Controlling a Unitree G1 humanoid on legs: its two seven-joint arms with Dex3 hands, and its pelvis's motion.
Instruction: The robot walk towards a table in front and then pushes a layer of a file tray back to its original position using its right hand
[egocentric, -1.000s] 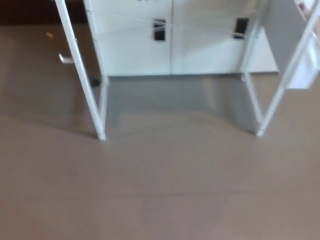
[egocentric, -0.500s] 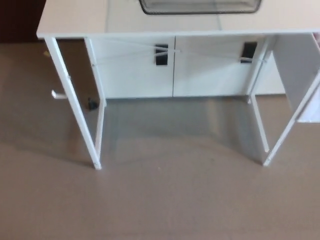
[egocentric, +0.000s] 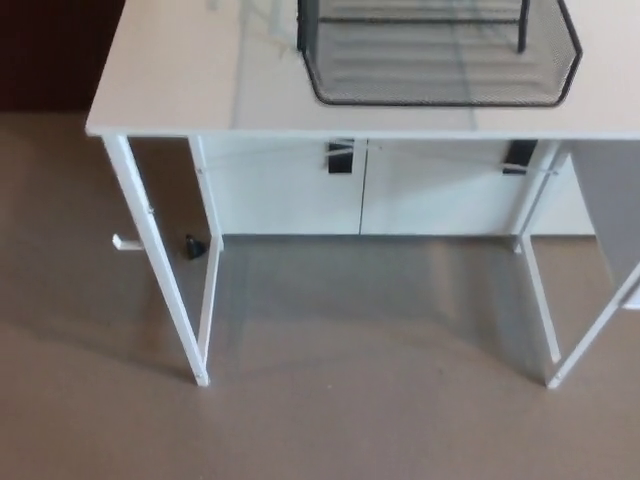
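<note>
The tray (egocentric: 440, 55) sat on the table (egocentric: 180, 70) ahead; neither hand showed, so their state could not be told

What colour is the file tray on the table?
Black wire mesh file tray, on the white table; only the head view shows it.

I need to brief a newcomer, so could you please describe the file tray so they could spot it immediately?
Find the white table. On its top, near the middle, sits the file tray: black wire mesh, the only dark object there.
</note>
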